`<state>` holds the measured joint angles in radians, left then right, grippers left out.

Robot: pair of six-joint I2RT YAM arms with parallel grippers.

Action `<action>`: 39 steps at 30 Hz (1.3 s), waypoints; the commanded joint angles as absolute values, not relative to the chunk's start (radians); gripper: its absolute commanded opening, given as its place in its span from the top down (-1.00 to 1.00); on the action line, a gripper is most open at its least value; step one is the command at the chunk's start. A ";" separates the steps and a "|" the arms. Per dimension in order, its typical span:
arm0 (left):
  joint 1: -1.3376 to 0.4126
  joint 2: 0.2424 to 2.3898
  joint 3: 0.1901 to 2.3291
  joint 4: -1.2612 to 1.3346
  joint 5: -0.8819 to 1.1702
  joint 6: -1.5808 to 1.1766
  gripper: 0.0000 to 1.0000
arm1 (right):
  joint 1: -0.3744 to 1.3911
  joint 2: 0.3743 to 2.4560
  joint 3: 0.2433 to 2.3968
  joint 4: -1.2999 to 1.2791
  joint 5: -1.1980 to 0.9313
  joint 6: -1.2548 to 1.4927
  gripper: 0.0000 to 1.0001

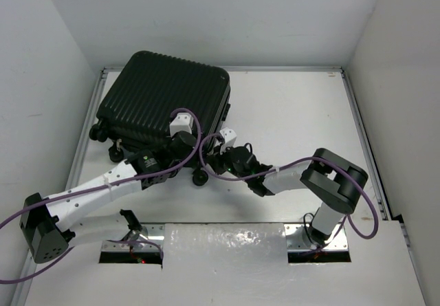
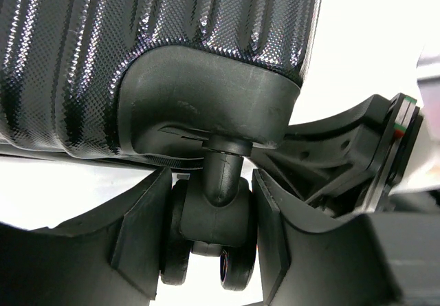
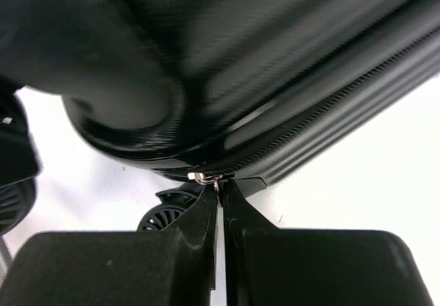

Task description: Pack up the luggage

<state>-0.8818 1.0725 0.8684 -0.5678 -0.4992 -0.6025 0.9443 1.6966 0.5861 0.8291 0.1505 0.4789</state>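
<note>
The luggage (image 1: pixel 161 100) is a black ribbed hard-shell suitcase lying closed and flat at the back left of the white table. My left gripper (image 1: pixel 187 156) is at its near right corner. In the left wrist view it (image 2: pixel 212 216) is shut on a black caster wheel (image 2: pixel 206 210) under the ribbed shell (image 2: pixel 158 38). My right gripper (image 1: pixel 216 156) meets the same corner from the right. In the right wrist view it (image 3: pixel 220 189) is shut on the small silver zipper pull (image 3: pixel 206 177) at the shell's seam (image 3: pixel 295 127).
Other wheels (image 1: pixel 115 153) stick out at the suitcase's near left side, and one wheel (image 1: pixel 200 177) sits just in front of both grippers. White walls close in the table on three sides. A crinkled clear sheet (image 1: pixel 227 247) lies between the arm bases.
</note>
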 commanded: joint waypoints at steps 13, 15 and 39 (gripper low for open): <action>-0.877 1.006 0.862 -0.542 -0.497 -0.650 1.00 | 0.539 1.761 0.982 0.623 0.016 0.562 1.00; -0.877 1.006 0.851 -0.538 -0.485 -0.649 1.00 | 0.506 1.834 1.102 0.478 0.005 0.507 1.00; -0.856 0.977 1.159 -0.886 -0.769 -0.656 -0.99 | 0.259 2.157 1.556 0.238 -0.207 0.503 -0.38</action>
<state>-0.8742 0.9604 0.9989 -0.7662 -0.5495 -0.6182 0.2394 2.2917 1.5669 0.0982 -0.1951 0.5144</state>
